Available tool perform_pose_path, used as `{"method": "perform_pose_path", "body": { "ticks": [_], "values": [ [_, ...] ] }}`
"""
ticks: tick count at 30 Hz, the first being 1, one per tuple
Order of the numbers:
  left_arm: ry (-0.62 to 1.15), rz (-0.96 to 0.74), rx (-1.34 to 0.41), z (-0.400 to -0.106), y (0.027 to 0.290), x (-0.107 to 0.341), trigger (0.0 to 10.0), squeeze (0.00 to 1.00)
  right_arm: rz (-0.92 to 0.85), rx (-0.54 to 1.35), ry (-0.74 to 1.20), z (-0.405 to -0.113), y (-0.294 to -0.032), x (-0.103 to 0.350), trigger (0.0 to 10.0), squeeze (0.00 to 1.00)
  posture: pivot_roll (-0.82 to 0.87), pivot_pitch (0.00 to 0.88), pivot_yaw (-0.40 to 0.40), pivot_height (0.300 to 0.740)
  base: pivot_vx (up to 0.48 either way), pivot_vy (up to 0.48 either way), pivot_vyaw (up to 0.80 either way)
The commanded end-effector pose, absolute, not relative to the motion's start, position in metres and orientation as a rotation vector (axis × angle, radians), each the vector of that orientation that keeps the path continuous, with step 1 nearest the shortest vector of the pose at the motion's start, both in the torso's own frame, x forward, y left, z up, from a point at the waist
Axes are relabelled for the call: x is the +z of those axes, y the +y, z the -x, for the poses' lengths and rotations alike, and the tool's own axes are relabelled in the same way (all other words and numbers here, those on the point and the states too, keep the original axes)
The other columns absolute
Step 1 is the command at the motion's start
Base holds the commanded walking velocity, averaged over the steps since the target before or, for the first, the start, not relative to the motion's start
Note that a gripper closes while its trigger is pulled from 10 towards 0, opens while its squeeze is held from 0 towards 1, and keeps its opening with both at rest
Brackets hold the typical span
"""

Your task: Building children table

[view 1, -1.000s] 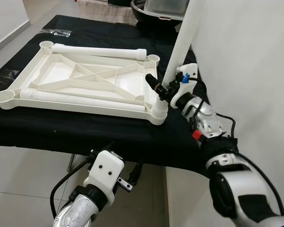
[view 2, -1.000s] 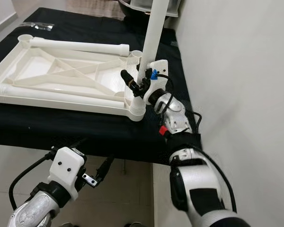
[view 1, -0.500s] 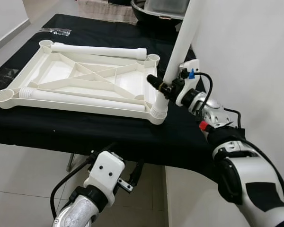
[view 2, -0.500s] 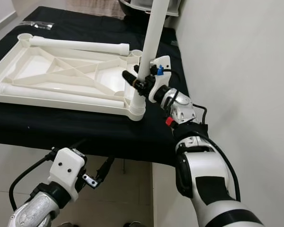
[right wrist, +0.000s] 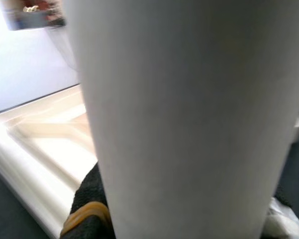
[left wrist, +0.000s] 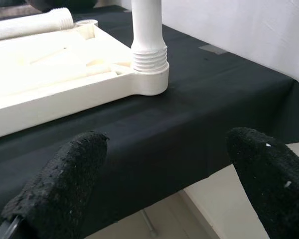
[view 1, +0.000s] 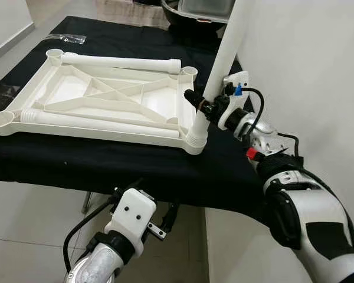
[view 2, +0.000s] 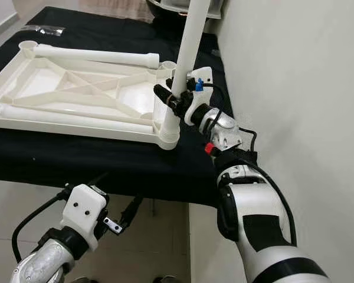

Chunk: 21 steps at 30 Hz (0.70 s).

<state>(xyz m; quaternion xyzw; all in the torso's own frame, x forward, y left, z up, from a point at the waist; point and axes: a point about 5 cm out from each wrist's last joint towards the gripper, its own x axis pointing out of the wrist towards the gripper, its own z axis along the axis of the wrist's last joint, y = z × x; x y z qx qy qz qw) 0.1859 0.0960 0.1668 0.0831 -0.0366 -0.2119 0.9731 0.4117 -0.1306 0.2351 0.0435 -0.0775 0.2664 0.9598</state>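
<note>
A white plastic tabletop [view 1: 53,121] lies upside down on the black cloth. A white table leg [view 1: 223,65] stands upright in its near right corner socket [view 1: 194,141], threaded end down. My right gripper [view 1: 205,107] is shut on that leg just above the socket. Two more white legs lie across the tabletop, one along the far edge [view 1: 123,61] and one along the near edge [view 1: 100,123]. My left gripper [left wrist: 154,194] hangs open just in front of the table's front edge, nothing between its fingers, and its wrist view looks at the socketed leg [left wrist: 148,47].
The tabletop rests on a black-covered table [view 1: 135,165] whose front edge faces me. A white wall [view 1: 307,71] runs close along the right side. A dark bin [view 1: 192,17] and a small plastic bag [view 1: 64,39] sit at the far end. Tiled floor lies below.
My right forearm has shifted slightly toward the wall, my gripper still holding the upright leg. The whole picture moved a little. The left arm is unchanged.
</note>
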Motion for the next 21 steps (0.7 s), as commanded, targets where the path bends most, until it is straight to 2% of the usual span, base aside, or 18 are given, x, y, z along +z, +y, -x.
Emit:
{"method": "perform_pose_path", "body": {
  "ticks": [1, 2, 3, 5, 7, 8, 10, 11, 15, 20, 21],
  "values": [
    [-0.072, -0.175, -0.417, -0.185, 0.098, 0.166, 10.0, 0.00, -0.111, 0.399, -0.093, -0.412, -0.137, 0.218, 0.0, 0.00, 0.13, 0.115, -0.162, 0.740, 0.000, 0.000, 0.00],
    [-0.072, -0.175, -0.417, -0.185, 0.098, 0.166, 10.0, 0.00, -0.111, 0.399, -0.093, -0.412, -0.137, 0.218, 0.0, 0.00, 0.13, 0.115, -0.162, 0.740, 0.000, 0.000, 0.00],
    [-0.073, -0.178, -0.417, -0.186, 0.098, 0.165, 10.0, 0.00, -0.075, 0.273, -0.081, -0.412, -0.141, 0.211, 0.0, 0.00, 0.12, 0.109, -0.158, 0.740, 0.000, 0.000, 0.00],
    [-0.073, -0.178, -0.417, -0.186, 0.098, 0.165, 10.0, 0.00, -0.075, 0.273, -0.081, -0.412, -0.141, 0.211, 0.0, 0.00, 0.12, 0.109, -0.158, 0.740, 0.000, 0.000, 0.00],
    [-0.077, -0.174, -0.418, -0.188, 0.098, 0.165, 10.0, 0.00, -0.084, -0.028, -0.053, -0.407, -0.145, 0.197, 0.0, 0.00, 0.12, 0.099, -0.152, 0.740, 0.000, 0.000, 0.00],
    [-0.077, -0.174, -0.418, -0.188, 0.098, 0.165, 10.0, 0.00, -0.084, -0.028, -0.053, -0.407, -0.145, 0.197, 0.0, 0.00, 0.12, 0.099, -0.152, 0.740, 0.000, 0.000, 0.00],
    [-0.081, -0.176, -0.420, -0.189, 0.097, 0.165, 10.0, 0.00, -0.148, -0.250, -0.055, -0.394, -0.131, 0.193, 0.0, 0.00, 0.13, 0.090, -0.152, 0.740, 0.000, 0.000, 0.00],
    [-0.081, -0.176, -0.420, -0.189, 0.097, 0.165, 10.0, 0.00, -0.148, -0.250, -0.055, -0.394, -0.131, 0.193, 0.0, 0.00, 0.13, 0.090, -0.152, 0.740, 0.000, 0.000, 0.00],
    [-0.087, -0.180, -0.421, -0.190, 0.098, 0.166, 10.0, 0.00, -0.252, -0.388, -0.042, -0.386, -0.098, 0.197, 0.0, 0.00, 0.14, 0.095, -0.152, 0.740, 0.000, 0.000, 0.00],
    [-0.086, -0.183, -0.418, -0.190, 0.098, 0.166, 10.0, 0.00, -0.275, -0.411, -0.035, -0.385, -0.089, 0.200, 0.0, 0.00, 0.14, 0.098, -0.153, 0.740, 0.000, 0.000, 0.00],
    [-0.084, -0.185, -0.419, -0.189, 0.099, 0.166, 10.0, 0.00, -0.280, -0.387, -0.040, -0.386, -0.084, 0.202, 2.4, 0.00, 0.14, 0.099, -0.152, 0.740, 0.000, 0.000, 0.00]
  ]
}}
